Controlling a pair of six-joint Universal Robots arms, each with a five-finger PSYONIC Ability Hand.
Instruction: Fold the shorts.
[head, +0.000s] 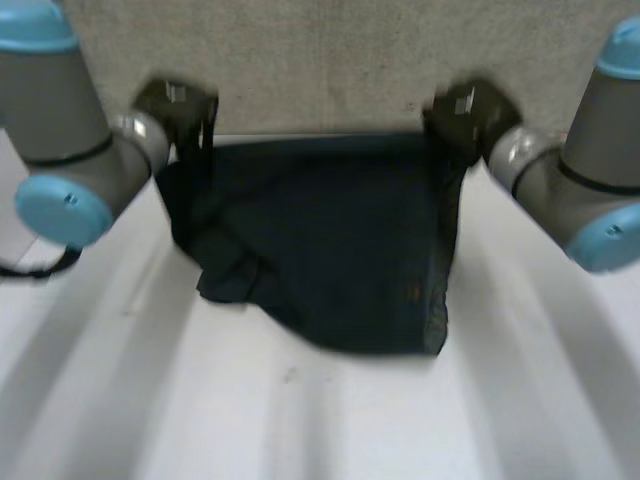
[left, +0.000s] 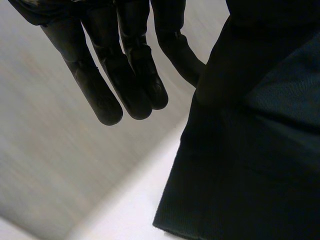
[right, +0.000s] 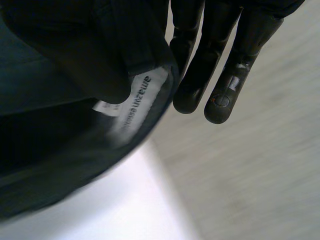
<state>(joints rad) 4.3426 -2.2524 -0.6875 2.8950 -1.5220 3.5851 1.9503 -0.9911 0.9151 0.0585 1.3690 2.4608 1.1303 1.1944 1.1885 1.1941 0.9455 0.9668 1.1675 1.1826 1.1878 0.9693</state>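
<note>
Shorts (head: 320, 240) hang stretched between 2 hands at far edge of table (head: 300, 420), lower part draped on top. Left hand (head: 180, 108) pinches 1 upper corner, right hand (head: 462, 115) other; spare fingers (left: 107, 100) straight. I judge cloth light, limp, sag-prone: hold at corners.

Dark shorts (head: 330, 240) strung between the two hands at the far side of the white surface (head: 300, 420); left hand (head: 182, 108) on one top corner, right hand (head: 462, 115) on the other; lower left bit's crumpled
</note>
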